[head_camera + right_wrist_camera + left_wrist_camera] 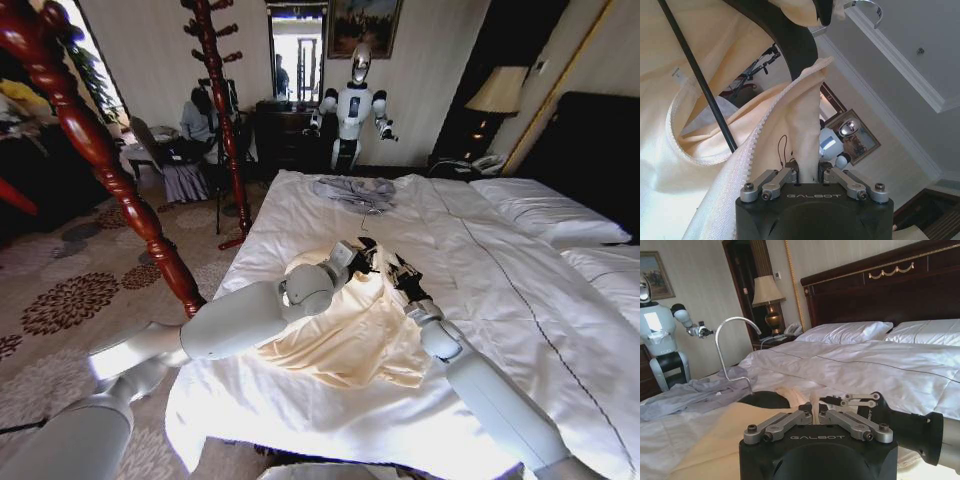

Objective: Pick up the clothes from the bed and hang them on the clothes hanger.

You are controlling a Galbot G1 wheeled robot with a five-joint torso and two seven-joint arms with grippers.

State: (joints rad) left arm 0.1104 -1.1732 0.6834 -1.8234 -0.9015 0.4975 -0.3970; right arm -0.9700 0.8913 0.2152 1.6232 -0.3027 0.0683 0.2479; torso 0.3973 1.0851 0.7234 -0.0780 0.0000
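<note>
Your right gripper is clamped on the clothes on the bed; your left gripper, jaws together, sits beside the clothes hanger.

Both arms were built from smooth, glossy white tubular shells w/ rounded joint housings, the left arm showing a grey disc at its elbow and the right arm ending in a black wrist section. Each gripper, left gripper and right gripper, had a matte black block body stamped "GALBOT" in pale letters. On top sat silver-grey metal linkage bars, pinned w/ dark round screws at the outer ends.
</note>
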